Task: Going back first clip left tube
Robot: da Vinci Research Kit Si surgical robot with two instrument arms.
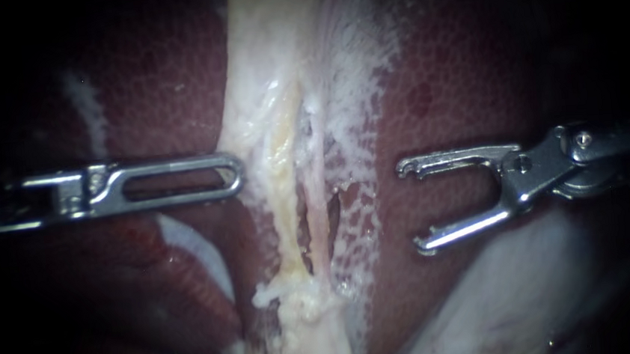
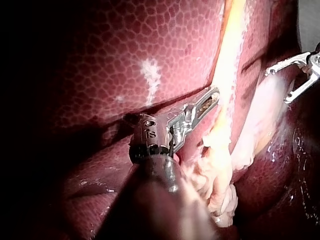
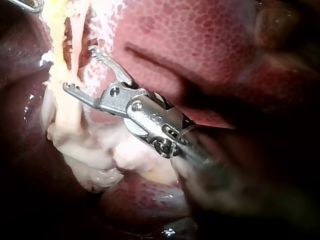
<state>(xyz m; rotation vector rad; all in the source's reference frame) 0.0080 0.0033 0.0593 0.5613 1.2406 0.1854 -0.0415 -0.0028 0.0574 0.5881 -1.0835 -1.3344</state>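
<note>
My left instrument (image 1: 236,177): jaws closed on the pale tissue just beside the left tube (image 1: 284,194) | my right instrument (image 1: 412,207): jaws spread, holding nothing, over the liver (image 1: 457,76) | left tube: between both tips.

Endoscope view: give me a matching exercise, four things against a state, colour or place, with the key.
Things:
1. left tool
2. right tool
3. liver
4. pale strand of tissue

States:
a. dark red, finely mottled surface
b. jaws wide apart, holding nothing
c. whitish yellow, runs between the two tools
d. jaws together, tip at the pale strand's edge

Pairs: 1-d, 2-b, 3-a, 4-c
</note>
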